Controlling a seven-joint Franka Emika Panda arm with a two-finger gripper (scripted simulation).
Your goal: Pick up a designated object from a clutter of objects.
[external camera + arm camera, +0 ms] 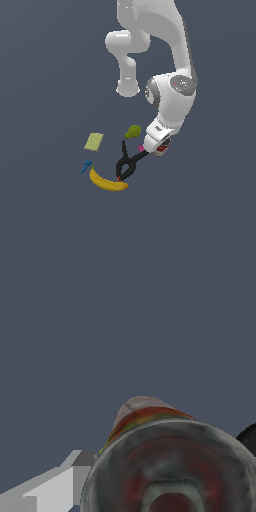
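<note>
Red-and-white tin can: tucked right under the arm's hand at the exterior view's right edge of the clutter, only a sliver of label showing; in the wrist view its grey metal end fills the near frame, label curving away behind.
Gripper: down over the can, wrist tilted toward the pile; one pale finger lies beside the can in the wrist view, the other is out of sight, so I cannot tell whether the jaws are spread or pinching.
Why so close: the camera nearly touches the can's end, which suggests the fingers straddle its body (a judgement, not something seen).
Pink piece: just beside the can, on the exterior view's left.
Black spring clamp: between the can and the banana, its handles reaching toward the pink piece.
Green pear: farther back, near the gripper.
Pale green pad: well left, apart.
Blue piece: by the banana's left tip.
Risk: clamp and pink piece sit close enough to be nudged.
</note>
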